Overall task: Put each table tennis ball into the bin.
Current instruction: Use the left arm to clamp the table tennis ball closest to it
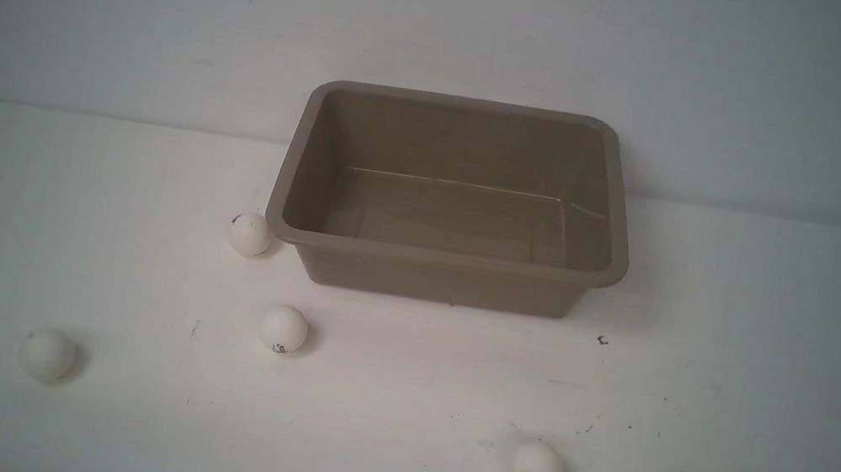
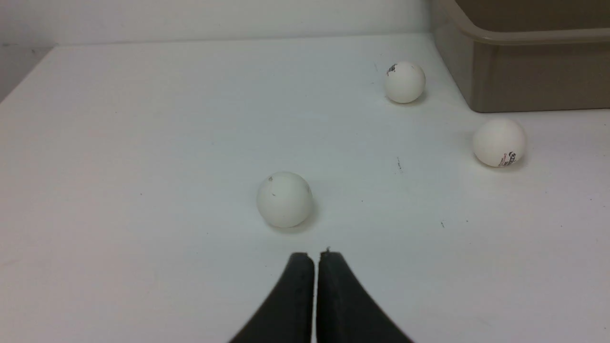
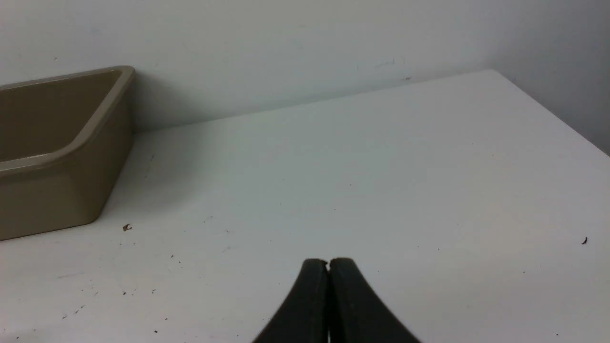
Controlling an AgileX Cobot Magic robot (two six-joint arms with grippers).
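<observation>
The tan-brown bin [image 1: 278, 195] stands at the back of the white table with nothing in it. Several white table tennis balls lie on the table: one ball [image 1: 250, 233] beside the bin's front left corner, one ball [image 1: 284, 328] in front of it, one ball [image 1: 48, 355] far left, one ball [image 1: 537, 467] at front right. In the left wrist view my left gripper [image 2: 317, 255] is shut and empty, just short of the far-left ball [image 2: 285, 199]; two more balls [image 2: 404, 82] [image 2: 499, 142] and the bin [image 2: 524, 71] lie beyond. My right gripper [image 3: 329, 262] is shut and empty over bare table, the bin [image 3: 62, 157] off to one side.
A white wall [image 1: 457, 20] runs close behind the bin. The table's right edge [image 3: 548, 112] shows in the right wrist view. Small dark specks [image 1: 602, 340] dot the tabletop. Only a dark tip of my left gripper shows in the front view.
</observation>
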